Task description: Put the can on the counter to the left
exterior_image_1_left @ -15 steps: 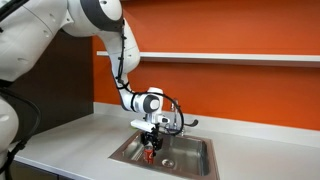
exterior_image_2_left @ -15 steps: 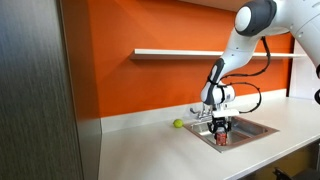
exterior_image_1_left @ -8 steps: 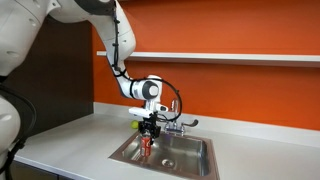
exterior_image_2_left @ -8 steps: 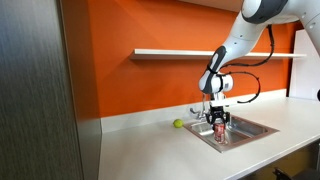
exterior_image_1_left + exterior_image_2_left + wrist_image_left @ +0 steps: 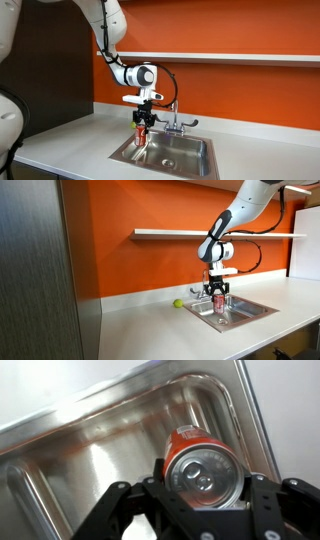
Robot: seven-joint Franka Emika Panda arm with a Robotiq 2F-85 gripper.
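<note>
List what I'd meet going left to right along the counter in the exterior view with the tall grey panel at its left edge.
Grey panel → yellow-green ball → faucet → red can, held in the claw. The sink spans beneath the last two, so it is left out.

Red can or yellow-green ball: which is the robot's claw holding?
The red drink can, clamped in the gripper above the steel sink; the yellow-green ball lies alone on the white counter.

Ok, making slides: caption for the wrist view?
Gripper holding a red can above the stainless steel sink basin.
</note>
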